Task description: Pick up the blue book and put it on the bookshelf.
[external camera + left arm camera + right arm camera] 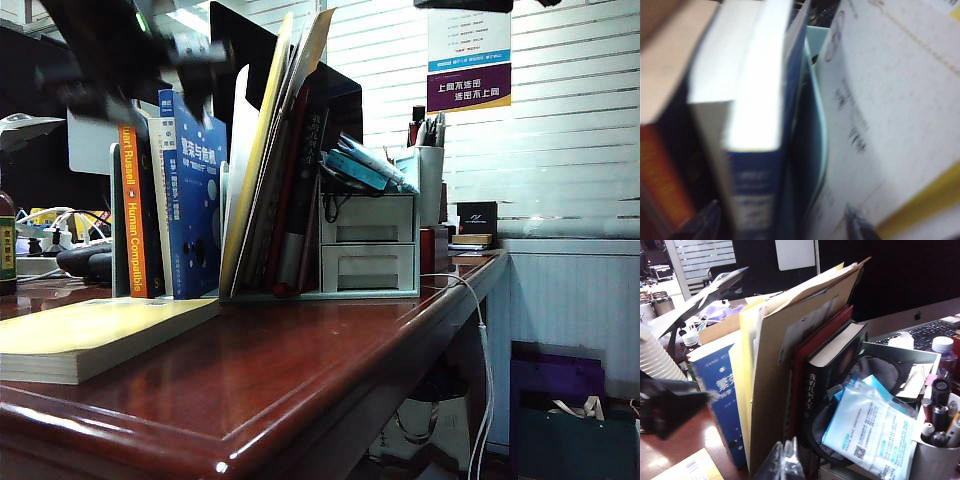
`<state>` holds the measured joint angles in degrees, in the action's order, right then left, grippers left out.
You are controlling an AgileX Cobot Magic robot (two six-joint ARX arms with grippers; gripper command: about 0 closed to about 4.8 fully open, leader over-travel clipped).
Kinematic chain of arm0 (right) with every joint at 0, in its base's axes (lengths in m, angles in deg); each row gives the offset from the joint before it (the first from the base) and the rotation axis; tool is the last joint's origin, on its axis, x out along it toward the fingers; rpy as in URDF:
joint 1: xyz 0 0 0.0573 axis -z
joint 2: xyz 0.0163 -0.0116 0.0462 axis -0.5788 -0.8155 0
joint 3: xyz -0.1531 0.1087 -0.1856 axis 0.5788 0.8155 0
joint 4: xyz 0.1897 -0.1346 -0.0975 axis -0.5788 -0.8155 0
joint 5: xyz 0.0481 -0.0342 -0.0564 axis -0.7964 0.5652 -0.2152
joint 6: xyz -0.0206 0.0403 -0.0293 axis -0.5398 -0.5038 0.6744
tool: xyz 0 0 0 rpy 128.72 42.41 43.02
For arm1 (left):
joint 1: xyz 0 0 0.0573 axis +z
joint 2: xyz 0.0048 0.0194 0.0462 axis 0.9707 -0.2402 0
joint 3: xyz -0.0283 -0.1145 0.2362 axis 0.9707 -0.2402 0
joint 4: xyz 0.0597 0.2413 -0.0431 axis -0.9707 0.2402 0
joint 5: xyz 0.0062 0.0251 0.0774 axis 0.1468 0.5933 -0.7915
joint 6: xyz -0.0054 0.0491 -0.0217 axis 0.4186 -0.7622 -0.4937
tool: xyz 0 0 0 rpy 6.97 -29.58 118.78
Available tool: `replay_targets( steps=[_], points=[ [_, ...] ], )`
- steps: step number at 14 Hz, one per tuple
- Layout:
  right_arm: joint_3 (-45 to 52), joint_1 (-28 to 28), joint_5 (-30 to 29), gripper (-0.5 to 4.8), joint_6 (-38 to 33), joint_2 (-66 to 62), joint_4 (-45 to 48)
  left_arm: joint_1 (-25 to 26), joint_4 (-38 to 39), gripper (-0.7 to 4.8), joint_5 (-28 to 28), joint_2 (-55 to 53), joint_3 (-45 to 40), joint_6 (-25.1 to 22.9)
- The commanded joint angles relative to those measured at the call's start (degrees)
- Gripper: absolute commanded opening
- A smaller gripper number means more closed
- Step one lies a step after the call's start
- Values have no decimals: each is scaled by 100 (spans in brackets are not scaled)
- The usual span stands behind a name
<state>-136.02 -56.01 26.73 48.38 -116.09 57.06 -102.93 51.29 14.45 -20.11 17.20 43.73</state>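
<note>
Exterior view: left gripper blurred overhead.

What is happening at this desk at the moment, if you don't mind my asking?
The thick bright blue paperback already stands upright in the pale grey-green desktop book rack, beside the orange-spined book. The left gripper hovers blurred just above it, fingers apart, not gripping it. The right gripper waits in front of the rack.

Blue book upright beside bookshelf divider

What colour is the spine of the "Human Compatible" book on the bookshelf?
Orange, with pale lettering. The spine of the "Human Compatible" book shows best in the exterior view.
</note>
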Motion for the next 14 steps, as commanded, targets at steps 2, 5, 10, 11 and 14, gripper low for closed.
replay_targets(
  steps=[2, 5, 10, 11, 14],
  points=[
    [-42, -7, -144, -1, -66, 37, 96, 35, -992, 114, -66, -654, 13, -4],
    [-42, -7, -160, -1, -70, 35, 74, 149, -1853, -7, -87, -1147, 48, -129],
    [-42, -7, -162, -1, -142, 35, 50, 411, -2057, -6, -160, -1696, 590, -396],
    [-42, -7, -162, -1, -153, 35, 59, 479, -2055, 9, -149, -1696, 595, -407],
    [-42, 0, -157, -1, -151, 44, 101, 295, -1510, 435, -269, -841, 595, -942]
  ],
)
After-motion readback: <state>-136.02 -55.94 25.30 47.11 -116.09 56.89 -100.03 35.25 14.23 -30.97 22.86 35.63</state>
